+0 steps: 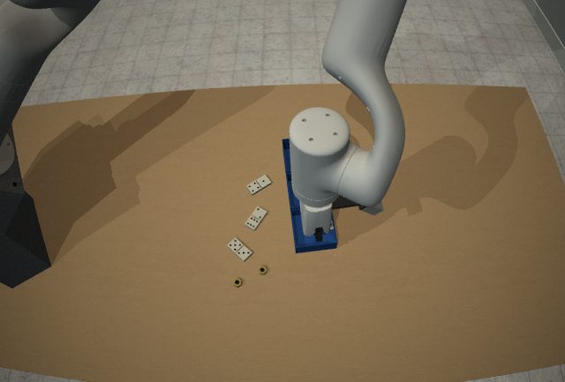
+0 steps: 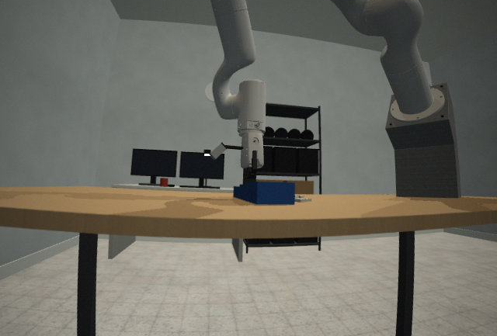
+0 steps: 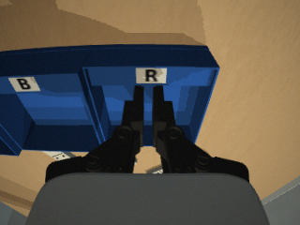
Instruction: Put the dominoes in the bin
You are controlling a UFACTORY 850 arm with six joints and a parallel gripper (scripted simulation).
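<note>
Three white dominoes lie flat on the table to the left of the bins: one at the far end (image 1: 259, 183), one in the middle (image 1: 256, 217) and one nearest (image 1: 239, 249). A blue row of bins (image 1: 312, 237) stands on the table; it also shows in the exterior view (image 2: 265, 192). In the wrist view I see compartments labelled R (image 3: 150, 75) and B (image 3: 22, 84); no S label is in view. My gripper (image 3: 148, 98) hangs over the R compartment, slightly open, with nothing between the fingers. The arm hides most of the bin row in the top view.
Two small brass nuts (image 1: 261, 270) (image 1: 237, 282) lie in front of the dominoes. The robot base (image 2: 425, 151) stands at the table's left end. A corner of a domino (image 3: 60, 157) shows beside the bins in the wrist view.
</note>
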